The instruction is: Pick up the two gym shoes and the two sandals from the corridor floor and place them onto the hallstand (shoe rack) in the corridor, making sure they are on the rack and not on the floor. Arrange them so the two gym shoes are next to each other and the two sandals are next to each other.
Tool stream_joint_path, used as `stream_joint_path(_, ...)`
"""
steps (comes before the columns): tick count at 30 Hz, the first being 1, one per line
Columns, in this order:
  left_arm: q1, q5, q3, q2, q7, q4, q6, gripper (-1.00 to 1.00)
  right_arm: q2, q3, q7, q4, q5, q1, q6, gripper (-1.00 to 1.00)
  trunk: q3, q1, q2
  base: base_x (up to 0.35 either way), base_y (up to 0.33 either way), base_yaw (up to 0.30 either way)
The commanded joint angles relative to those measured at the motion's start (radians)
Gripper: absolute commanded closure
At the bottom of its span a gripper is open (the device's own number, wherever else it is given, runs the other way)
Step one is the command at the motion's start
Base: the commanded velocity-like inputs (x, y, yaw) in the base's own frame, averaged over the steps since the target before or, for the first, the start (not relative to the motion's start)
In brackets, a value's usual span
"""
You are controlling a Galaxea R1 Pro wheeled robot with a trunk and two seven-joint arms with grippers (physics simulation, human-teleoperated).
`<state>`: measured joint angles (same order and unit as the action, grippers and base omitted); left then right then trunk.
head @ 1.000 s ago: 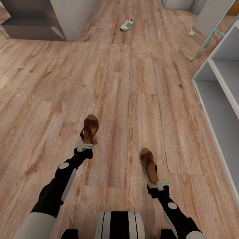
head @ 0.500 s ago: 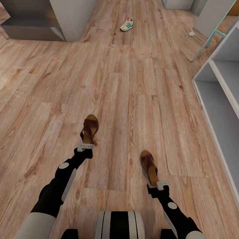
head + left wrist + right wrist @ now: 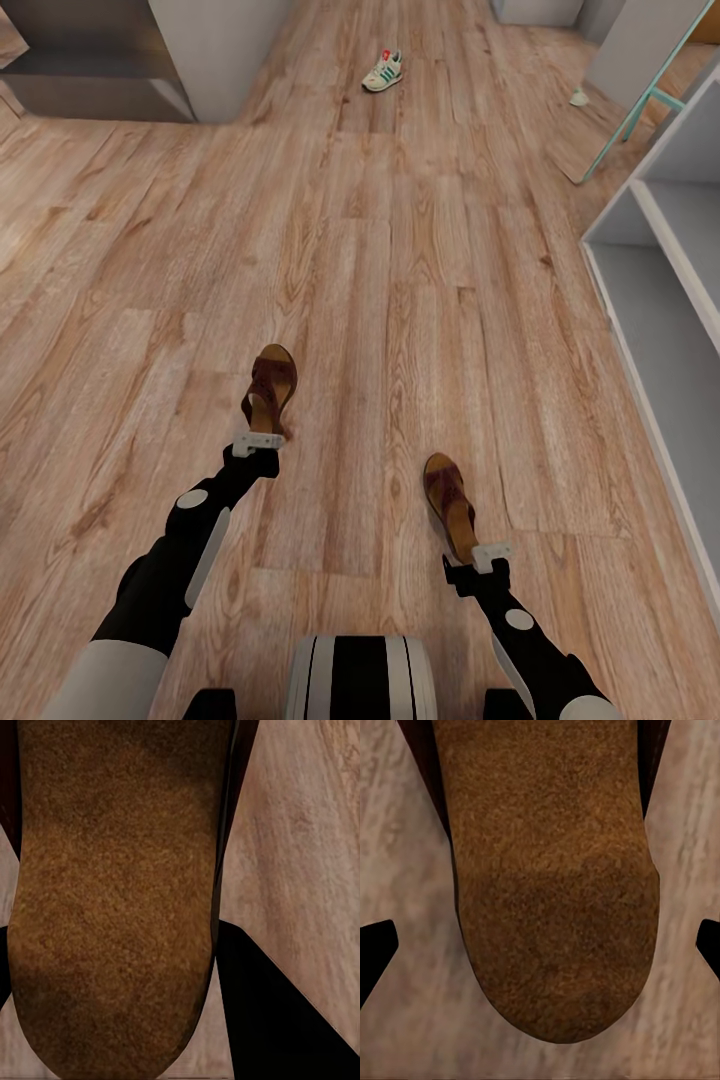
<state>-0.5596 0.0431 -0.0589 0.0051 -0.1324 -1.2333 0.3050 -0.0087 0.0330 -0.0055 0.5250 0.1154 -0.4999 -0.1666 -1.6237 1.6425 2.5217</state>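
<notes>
With only the left gripper holding a sandal, both arms extend forward over the floor [image 3: 400, 250]. The left gripper [image 3: 258, 442] pinches the heel of the left sandal [image 3: 269, 390], which projects straight ahead of it; the left wrist view shows the tan insole [image 3: 112, 900] between dark finger edges. The right gripper [image 3: 484, 553] is open around the heel of the right sandal [image 3: 448, 499], toe pointing ahead and slightly inboard; the right wrist view shows its insole [image 3: 547, 877] above the planks. One gym shoe [image 3: 382, 72] lies on the floor far ahead of both grippers. A white shelf unit [image 3: 670, 300] stands outboard of the right gripper. No legible writing or brand marks appear. Compared with half a second ago, grippers and sandals are unchanged; the view has shifted marginally.
</notes>
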Motion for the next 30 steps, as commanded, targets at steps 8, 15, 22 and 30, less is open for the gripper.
stream_joint_path(8, 0.000, 0.001, -0.001, 0.001, -0.003, -0.002, 0.005, 1.00, -0.001, 0.001, -0.001, 0.000, 0.007, 0.000, -0.002, -1.00, -0.012, 0.001, 0.001, 0.000, 0.000, 0.000)
stream_joint_path(15, 0.001, 0.001, -0.001, 0.000, -0.003, -0.001, 0.005, 1.00, -0.001, 0.001, -0.001, 0.000, 0.007, 0.000, -0.002, -1.00, -0.013, 0.001, 0.001, 0.019, 0.000, 0.000)
stream_joint_path(22, 0.001, 0.001, -0.001, 0.000, -0.003, -0.001, 0.005, 1.00, -0.002, 0.001, -0.001, 0.000, 0.008, 0.000, -0.002, -1.00, -0.013, 0.001, 0.001, 0.056, 0.000, 0.000)
stream_joint_path(30, 0.001, 0.001, -0.001, -0.001, -0.003, -0.001, 0.005, 1.00, -0.002, 0.001, -0.001, 0.001, 0.009, 0.000, -0.002, -1.00, -0.013, 0.001, 0.001, 0.003, 0.000, 0.000)
